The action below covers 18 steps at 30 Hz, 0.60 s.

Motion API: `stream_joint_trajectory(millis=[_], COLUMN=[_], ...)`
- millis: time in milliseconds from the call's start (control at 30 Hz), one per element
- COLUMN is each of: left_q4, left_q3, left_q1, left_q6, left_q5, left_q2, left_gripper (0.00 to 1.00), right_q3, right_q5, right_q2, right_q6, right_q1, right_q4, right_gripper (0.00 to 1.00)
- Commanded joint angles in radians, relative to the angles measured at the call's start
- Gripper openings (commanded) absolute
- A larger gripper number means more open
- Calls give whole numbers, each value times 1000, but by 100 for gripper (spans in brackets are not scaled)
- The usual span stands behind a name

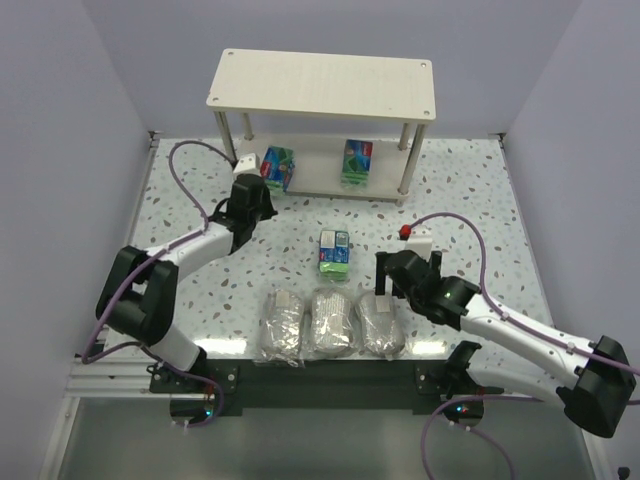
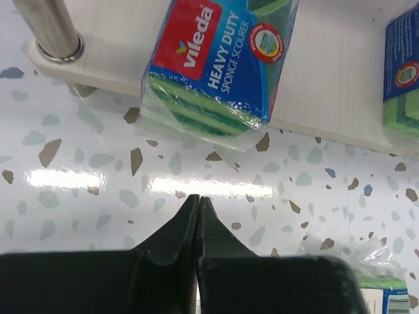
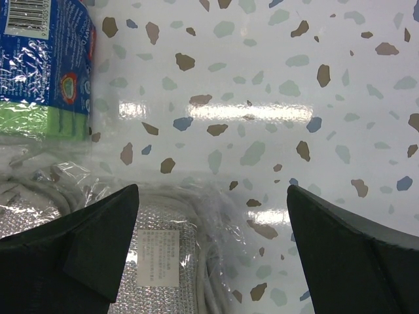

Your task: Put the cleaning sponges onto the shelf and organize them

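The cream shelf (image 1: 320, 85) stands at the back. Two green-and-blue sponge packs (image 1: 278, 166) (image 1: 357, 162) sit on its lower tier; the left one (image 2: 216, 65) overhangs the tier's front edge (image 2: 327, 85). A third pack (image 1: 334, 253) lies on the table's middle. Three grey wrapped bundles (image 1: 281, 325) (image 1: 333, 322) (image 1: 381, 325) lie in a row at the front. My left gripper (image 1: 252, 192) (image 2: 198, 199) is shut and empty, just in front of the left pack. My right gripper (image 1: 392, 285) (image 3: 211, 188) is open over the right bundle (image 3: 163, 255).
A small red-and-white part is mounted on my right gripper. A metal shelf leg (image 2: 55, 33) stands left of the overhanging pack. Pale walls close the table on three sides.
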Motion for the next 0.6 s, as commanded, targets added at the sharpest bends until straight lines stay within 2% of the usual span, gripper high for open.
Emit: stream_joint_trajectory(millis=[0, 367, 567], left_q4=[74, 82, 131], left_q3=[-11, 181, 245], left_q1=[7, 13, 16], left_q6=[-65, -16, 25], left_q5=[31, -36, -59], left_q2=[0, 222, 259], left_gripper=[0, 0, 0], right_q3=[-19, -22, -28], right_q5=[10, 14, 17], right_q2=[-24, -55, -56], right_q6=[21, 25, 24], right_q1=[5, 4, 5], right_q4=[16, -9, -11], right_gripper=[99, 99, 99])
